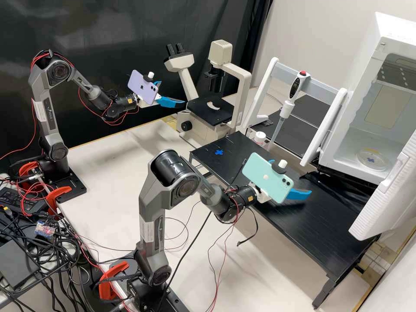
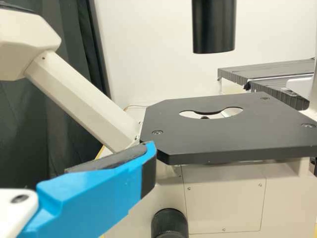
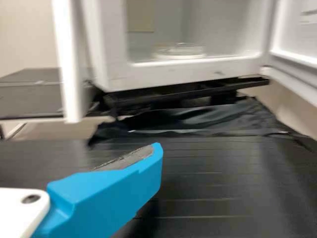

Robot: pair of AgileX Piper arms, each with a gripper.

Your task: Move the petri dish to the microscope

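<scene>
High view: petri dish (image 1: 372, 159) sits inside the open white cabinet (image 1: 392, 27), ready for pickup

Fetching looks like the step in hand, with the carry to the microscope (image 1: 239, 82) to follow. The right claw (image 1: 295, 181) is over the black table (image 1: 320, 225), nearer the cabinet. Its next move probably calls for a rise to the chamber floor, then a level approach through the opening, clear of the door (image 1: 390, 201). Once astride the dish, it should close gently on the rim; a tilted grip could spill the contents or lift the lid. The blue cross (image 1: 219, 152) on the table may mark a halfway drop for the left claw (image 1: 173, 92), which is beside the microscope platform (image 1: 207, 114).

Both claws are spread and hold nothing. In the right wrist view, the gray pad (image 3: 130, 157) is bare, and in the left wrist view the dark pad (image 2: 114, 157) has nothing against it.

The dish lies flat on the chamber floor, beyond the right claw and not touching it. It is well apart from the left claw.
</scene>
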